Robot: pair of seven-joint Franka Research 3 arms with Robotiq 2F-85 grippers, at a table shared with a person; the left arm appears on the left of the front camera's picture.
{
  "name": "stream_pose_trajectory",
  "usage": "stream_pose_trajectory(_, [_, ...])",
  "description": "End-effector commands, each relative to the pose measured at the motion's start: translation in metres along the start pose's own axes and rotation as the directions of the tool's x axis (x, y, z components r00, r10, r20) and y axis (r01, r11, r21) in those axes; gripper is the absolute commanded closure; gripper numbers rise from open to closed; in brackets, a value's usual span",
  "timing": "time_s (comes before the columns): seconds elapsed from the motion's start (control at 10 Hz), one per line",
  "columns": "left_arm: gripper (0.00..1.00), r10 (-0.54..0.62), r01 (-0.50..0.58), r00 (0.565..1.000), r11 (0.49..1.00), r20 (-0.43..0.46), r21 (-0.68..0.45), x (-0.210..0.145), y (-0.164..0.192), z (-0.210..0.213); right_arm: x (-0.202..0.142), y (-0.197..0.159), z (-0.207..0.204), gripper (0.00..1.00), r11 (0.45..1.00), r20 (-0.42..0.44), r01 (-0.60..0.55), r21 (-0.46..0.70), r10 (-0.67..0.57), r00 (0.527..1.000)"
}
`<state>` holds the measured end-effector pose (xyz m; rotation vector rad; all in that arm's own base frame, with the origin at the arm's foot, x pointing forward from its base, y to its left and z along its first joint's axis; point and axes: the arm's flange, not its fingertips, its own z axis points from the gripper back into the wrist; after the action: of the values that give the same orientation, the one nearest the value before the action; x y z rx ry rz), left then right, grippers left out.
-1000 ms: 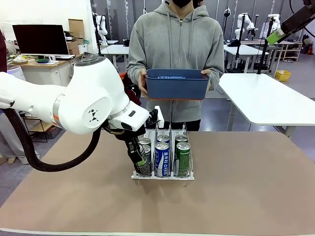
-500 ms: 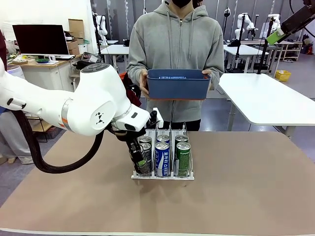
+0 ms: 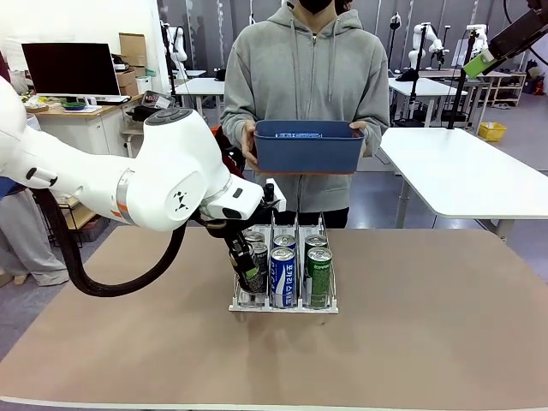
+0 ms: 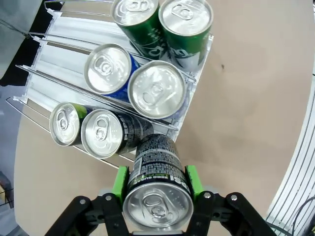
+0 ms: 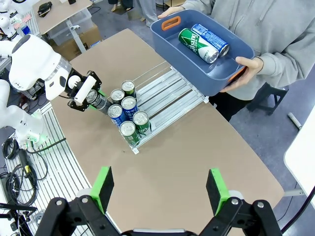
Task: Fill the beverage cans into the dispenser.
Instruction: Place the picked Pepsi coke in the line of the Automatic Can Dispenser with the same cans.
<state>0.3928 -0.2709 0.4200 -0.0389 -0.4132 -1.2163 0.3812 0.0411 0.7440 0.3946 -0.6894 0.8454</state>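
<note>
- My left pincer (image 4: 157, 183) is pinching a black can (image 4: 155, 160) just under its silver top, one green pad on each side. That grip leaves the base free to go in first.
- I have that can tilted, base toward the front of the dispenser (image 4: 59, 56), at the left lane as the front view shows it. Whether the base touches the low lip I cannot tell.
- That lane looks like the right target to me. Its two cans, a green-sided can (image 4: 65, 124) and a second black can (image 4: 102, 133), sit a little back from the lip. The blue-and-white pair (image 4: 156, 88) in the middle and the green pair (image 4: 187, 17) on the right reach the front of their lanes.
- I judge the held can must be stood upright before I let go, or it could lean on its neighbour.
- My right pincer (image 5: 160, 191) is spread wide and holds nothing. It is parked high over the surface (image 5: 197, 162), well apart from the work.
- The person holds a blue bin (image 5: 182, 59) in both hands at the far side. A green can (image 5: 197, 44) and a blue can (image 5: 210, 39) lie on their sides in it, which I take as the next supply.
- The held can has fine white print and a green band near its top, too small to read. The white lettering on the two cans in the bin is not legible to me either.
</note>
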Motion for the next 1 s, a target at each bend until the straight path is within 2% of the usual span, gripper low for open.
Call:
stream_pose_trajectory(0.0, [0.42,0.027,-0.028,0.999,0.997,0.026,0.076,0.012,0.021,-0.009,0.000,0.001,-0.002,0.00,1.000,-0.003,0.000,0.001,0.000,1.000])
stream_pose_trajectory(0.2, [0.42,0.037,-0.037,0.999,0.998,-0.001,0.044,0.016,0.031,-0.020,0.000,0.001,-0.002,0.00,1.000,-0.003,0.000,0.001,0.000,1.000])
stream_pose_trajectory(0.5, [0.42,0.028,-0.035,0.995,0.997,-0.098,-0.064,0.020,0.036,-0.035,0.000,0.001,-0.002,0.00,1.000,-0.003,0.000,0.001,0.000,1.000])
stream_pose_trajectory(0.9, [0.42,0.036,-0.052,0.990,0.992,-0.137,-0.118,0.018,0.033,-0.048,0.000,0.001,-0.002,0.00,1.000,-0.003,0.000,0.001,0.000,1.000])
